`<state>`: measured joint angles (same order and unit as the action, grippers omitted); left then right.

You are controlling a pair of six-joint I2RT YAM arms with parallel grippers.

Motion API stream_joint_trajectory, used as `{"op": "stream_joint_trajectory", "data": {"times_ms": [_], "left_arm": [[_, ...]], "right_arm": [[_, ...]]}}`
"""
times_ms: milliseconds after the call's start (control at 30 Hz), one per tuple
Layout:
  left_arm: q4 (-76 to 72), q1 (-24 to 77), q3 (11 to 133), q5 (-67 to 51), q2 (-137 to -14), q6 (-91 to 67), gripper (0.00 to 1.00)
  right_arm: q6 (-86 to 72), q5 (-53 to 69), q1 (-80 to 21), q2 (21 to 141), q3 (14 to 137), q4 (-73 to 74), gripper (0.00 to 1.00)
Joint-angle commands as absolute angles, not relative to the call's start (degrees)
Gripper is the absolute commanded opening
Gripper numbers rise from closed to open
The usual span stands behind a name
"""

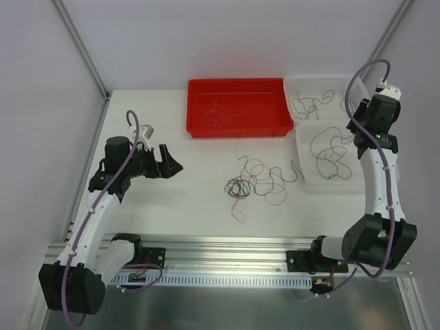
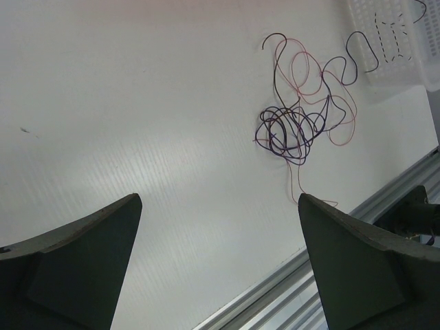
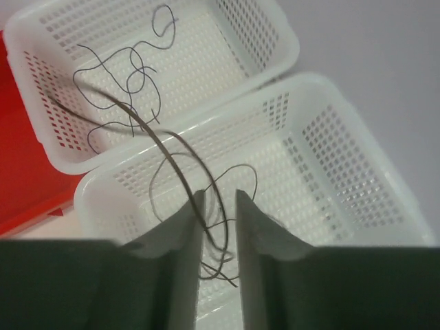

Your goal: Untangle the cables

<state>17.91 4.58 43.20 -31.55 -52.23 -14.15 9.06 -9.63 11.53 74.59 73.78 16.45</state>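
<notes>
- Left claw (image 2: 218,199) is wide open with nothing between the fingers. It hovers over the left half of the desk (image 1: 172,206), tips aimed toward the middle.
- Cable tangle (image 1: 258,182) lies flat on the desk, centre to right of centre and nearer the front rail than the containers.
  - A tight purple/black knot sits at its left end.
  - Loose reddish and dark loops spread to the right.
  - One thin reddish tail trails toward the front edge.
  - Its rightmost dark end stops just beside the near white basket (image 1: 300,155). I can't tell whether it touches.
- Left claw and tangle are well apart, no contact.
- Near white basket sits at the right edge of the desk and has dark loose strands (image 1: 330,151) coiled inside.
- Right claw (image 3: 220,196) hangs over that basket, pointing down into it.
  - The jaws are parted by a narrow slit, not clamped.
  - One dark strand (image 3: 158,137) arcs up from the slit and across the basket rim, and its lower end drops into the basket.
  - The strand looks loose in the gap rather than pinched.
- Far white basket (image 1: 289,82) is in the far right corner, touching the near one, with a few dark curly strands (image 1: 313,103) in it.
- Red tray (image 1: 237,130) sits at the far edge, centre, just left of the far basket. Thin reddish loops (image 1: 223,113) lie on its floor and are hard to make out against the red.
</notes>
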Motion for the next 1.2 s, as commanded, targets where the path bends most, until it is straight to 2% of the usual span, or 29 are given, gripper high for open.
{"op": "stream_joint_trajectory", "data": {"times_ms": [0,100,133,200,300,467,633,833,967,1067,1167], "left_arm": [[17.4,4.9,43.0,-33.7,-52.4,-14.7,0.99],[17.4,4.9,42.8,-33.6,-52.5,-14.8,0.99],[17.4,4.9,42.8,-33.6,-52.6,-14.8,0.99],[17.4,4.9,42.8,-34.2,-53.0,-14.9,0.99],[17.4,4.9,42.9,-35.2,-53.7,-15.2,0.99],[17.4,4.9,42.8,-35.4,-54.2,-15.4,0.99],[17.4,5.0,42.8,-35.7,-54.8,-15.5,0.99],[17.4,5.1,42.9,-36.5,-55.6,-15.6,0.99],[17.3,5.0,43.0,-36.6,-55.5,-15.6,0.99],[17.3,5.0,42.9,-36.4,-55.7,-15.4,0.99],[17.4,5.1,43.0,-36.7,-56.3,-15.5,0.99]], "right_arm": [[2.6,-10.9,13.3,75.1,72.3,15.5,0.40],[-1.9,-13.1,13.4,76.6,74.5,26.8,0.58],[-2.5,-12.5,12.8,76.3,74.9,30.0,0.70],[-1.5,-12.4,10.9,73.7,74.9,32.2,0.83],[-0.4,-9.4,4.8,70.1,74.8,35.2,0.86],[-5.1,-2.4,-8.4,65.1,65.9,34.3,0.85],[-12.6,-1.0,-22.5,64.2,55.1,25.9,0.77],[-15.9,-2.9,-33.5,72.4,47.6,13.0,0.70],[-17.0,-2.5,-36.4,79.2,46.2,5.1,0.65],[-17.0,-2.5,-39.5,85.4,48.2,2.2,0.57],[-15.6,-2.2,-44.3,90.9,52.9,2.7,0.41]]}}
